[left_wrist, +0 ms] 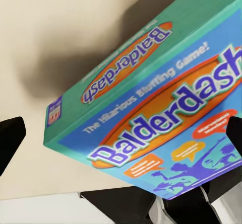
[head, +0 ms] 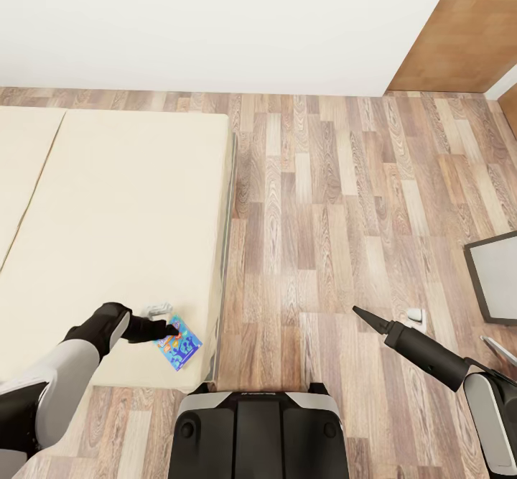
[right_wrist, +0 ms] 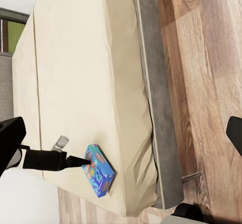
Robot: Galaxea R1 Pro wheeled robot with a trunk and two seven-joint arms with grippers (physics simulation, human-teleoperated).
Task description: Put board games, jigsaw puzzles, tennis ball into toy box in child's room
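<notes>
Our left gripper (head: 171, 330) meets the small blue board game (head: 179, 343) at the near corner of the bed (head: 122, 213); whether it grips, we cannot tell. Our right gripper (head: 357, 312) hangs over the wood floor (head: 337, 199), fingers spread wide, carrying nothing

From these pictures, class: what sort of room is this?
Probably a bedroom: a beige bed on a dark frame, wood-plank floor, and a Balderdash board game lying on the mattress.
</notes>
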